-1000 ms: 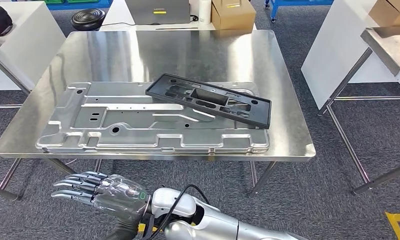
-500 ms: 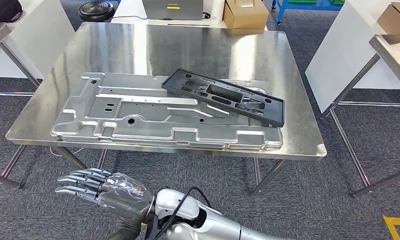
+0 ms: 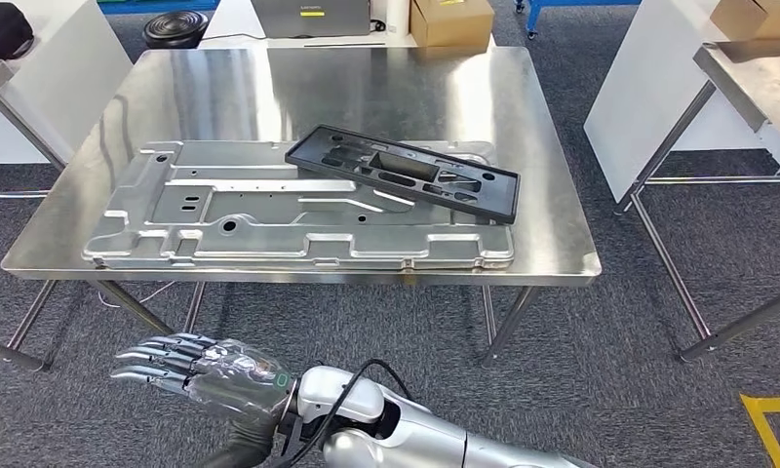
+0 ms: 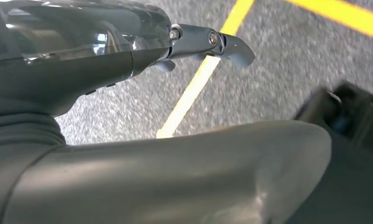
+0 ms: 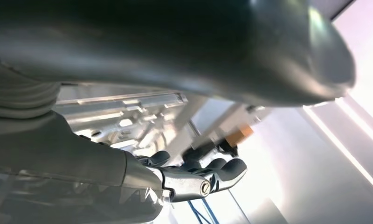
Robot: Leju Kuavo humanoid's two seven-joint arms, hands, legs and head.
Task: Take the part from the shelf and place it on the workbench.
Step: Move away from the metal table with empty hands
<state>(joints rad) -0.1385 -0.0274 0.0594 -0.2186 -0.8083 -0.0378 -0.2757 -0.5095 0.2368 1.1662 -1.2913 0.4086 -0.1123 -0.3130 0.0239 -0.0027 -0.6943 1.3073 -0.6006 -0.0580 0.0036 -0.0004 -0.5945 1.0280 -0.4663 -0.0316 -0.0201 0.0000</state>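
Head view: black part (image 3: 404, 182) lies flat, long axis slanting left-far to right-near; right hand (image 3: 203, 369) empty, fingers extended.

The right hand (image 3: 196, 371) has slim silver and dark fingers (image 3: 152, 357), and a clear glossy cover lies over its back. A small green mark (image 3: 281, 379) sits near the wrist. The wrist joint (image 3: 339, 395) is a rounded silver shell, and a thin black cable (image 3: 352, 392) loops over it. The forearm (image 3: 464, 453) is smooth silver metal.

The left hand (image 4: 128, 51) has a dark shiny cover, a thick grey thumb (image 4: 175, 177), and a grey finger (image 4: 212, 42) with two small screws.
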